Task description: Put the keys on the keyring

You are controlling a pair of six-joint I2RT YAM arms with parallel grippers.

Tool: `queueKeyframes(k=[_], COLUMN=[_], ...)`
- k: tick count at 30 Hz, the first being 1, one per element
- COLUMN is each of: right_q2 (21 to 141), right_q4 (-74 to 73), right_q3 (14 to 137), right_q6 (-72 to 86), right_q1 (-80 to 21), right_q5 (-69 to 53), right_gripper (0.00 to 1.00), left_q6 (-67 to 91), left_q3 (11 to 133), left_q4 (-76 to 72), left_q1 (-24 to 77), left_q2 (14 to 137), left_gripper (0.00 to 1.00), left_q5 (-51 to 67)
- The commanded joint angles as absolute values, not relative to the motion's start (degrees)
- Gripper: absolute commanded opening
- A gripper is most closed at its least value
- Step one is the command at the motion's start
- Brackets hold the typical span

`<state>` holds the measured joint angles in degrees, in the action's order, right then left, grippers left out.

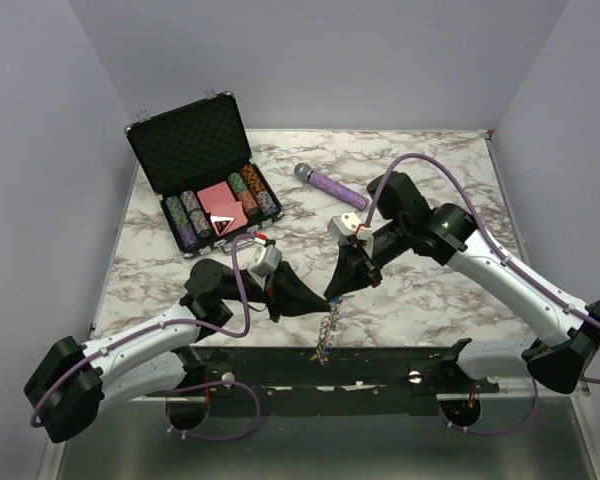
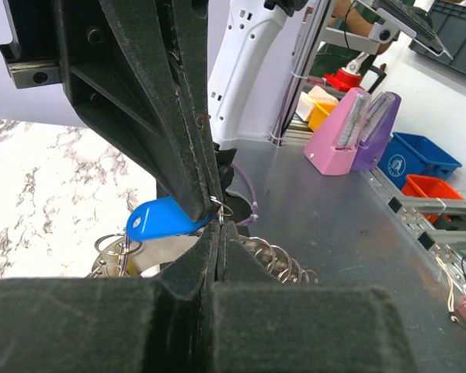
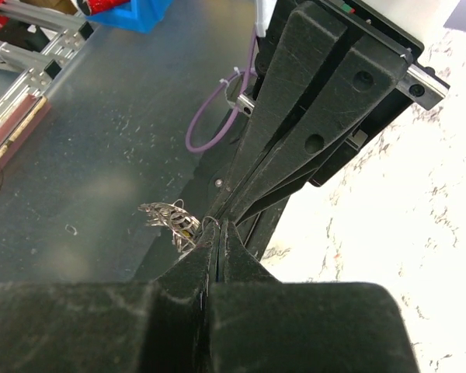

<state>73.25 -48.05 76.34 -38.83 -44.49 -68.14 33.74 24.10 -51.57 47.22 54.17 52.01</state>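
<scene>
Both arms are meeting tip to tip just below the middle of the top view, the left gripper reaching in from the lower left and the right gripper from the upper right. Both are clenched, with no gap showing between the fingers of either. The keys are hanging as a metal bunch straight down the frame from that meeting point, over the near edge of the desk. Which gripper is actually carrying the bunch I cannot tell.

In the left wrist view the blue key is lying with its long axis running out to the left of centre, its narrow end and small wire loop sitting right at the touching tips. The keyring is showing as a coil to the lower right of them. Key and ring are therefore lying on opposite sides of the pinch, and the threading probably depends on that loop.
</scene>
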Motion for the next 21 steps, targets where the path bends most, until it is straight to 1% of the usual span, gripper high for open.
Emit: queueKeyframes(k=[1, 4, 6, 7, 9, 10, 15, 21], right_q2=[75.32, 75.94, 76.11, 76.37, 76.81, 77.08, 78.48, 79.98], right_q4=[-53.78, -55.54, -55.90, -56.07, -56.07, -56.16, -57.65, -58.45], right_q3=[80.24, 80.86, 81.12, 81.30, 81.82, 82.09, 83.41, 84.55], right_q6=[-42.09, -42.89, -42.98, -42.89, -42.89, -42.98, -43.77, -42.99], right_q1=[-46.05, -46.67, -46.85, -46.93, -47.02, -47.02, -47.20, -47.37], right_q5=[-65.66, -64.16, -63.28, -63.02, -62.23, -62.05, -61.00, -59.86], right_gripper=[0.01, 0.00, 0.02, 0.05, 0.14, 0.17, 0.20, 0.24], left_q6=[32.87, 32.87, 32.96, 33.22, 34.27, 35.15, 38.76, 39.02], left_q3=[22.41, 21.71, 21.01, 20.66, 19.87, 19.25, 17.14, 16.88], left_q4=[-56.25, -57.47, -58.70, -59.76, -63.61, -65.37, -75.84, -78.22], left_q1=[48.08, 48.08, 48.08, 48.16, 48.08, 48.08, 48.25, 48.78], left_q2=[54.76, 54.67, 54.49, 54.75, 55.45, 56.07, 59.58, 61.00], left_gripper=[0.00, 0.00, 0.00, 0.00, 0.00, 0.00, 0.00, 0.00], left_q5=[47.99, 47.20, 46.76, 46.67, 46.32, 46.14, 45.09, 44.30])
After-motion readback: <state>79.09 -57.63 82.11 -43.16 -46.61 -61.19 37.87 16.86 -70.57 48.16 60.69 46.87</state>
